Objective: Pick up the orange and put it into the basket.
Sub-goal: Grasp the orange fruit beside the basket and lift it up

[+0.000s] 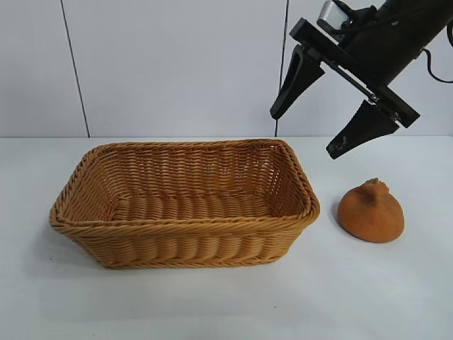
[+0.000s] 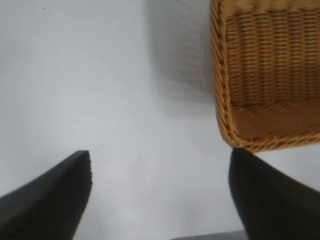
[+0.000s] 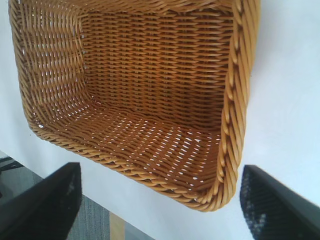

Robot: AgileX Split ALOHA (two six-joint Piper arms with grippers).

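The orange (image 1: 371, 211) sits on the white table (image 1: 396, 297), knobby tip up, just beside the right end of the basket (image 1: 184, 230) but not touching it. Nothing is gripping it. The basket lies lengthwise across the middle of the table, and its woven floor is bare. Up above, between the basket's far right corner and the orange, the right gripper (image 1: 315, 127) hangs in the air, tilted down toward the left, its two black fingers (image 1: 296, 81) spread wide with nothing between them. The left gripper (image 2: 160, 190) is out of the exterior view; its own wrist camera shows its fingers well apart and empty over bare table, with a corner of the basket close by.
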